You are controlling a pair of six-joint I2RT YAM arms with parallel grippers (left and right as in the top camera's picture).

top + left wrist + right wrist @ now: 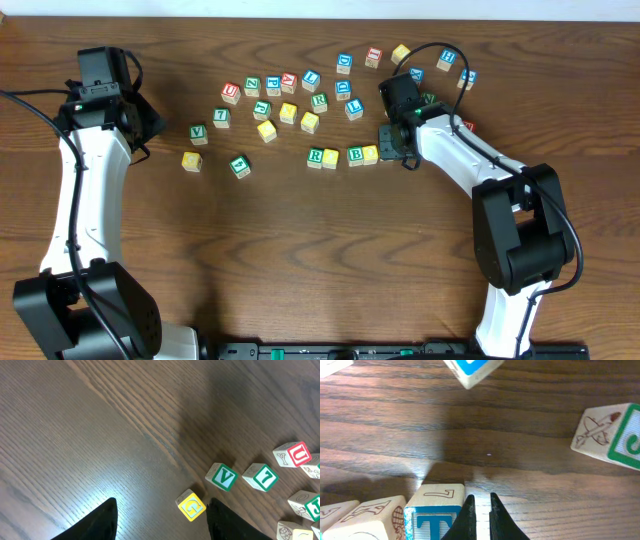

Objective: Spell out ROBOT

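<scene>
Blue-lettered T wooden cube seen 9 o'clock of right gripper, fingers nearly together; left gripper spread apart.

A dark brown wood-grain table filled the view. 1 pale strip ran along its far edge. Light left a soft white glare on the wood.

On my left wrist feed I read a yellow G block, a green V block at its one o'clock, then a green 7 block and a red U block. The right wrist shows a blue T block. Overhead I make out a green R block, with a green B block at its three o'clock.
</scene>
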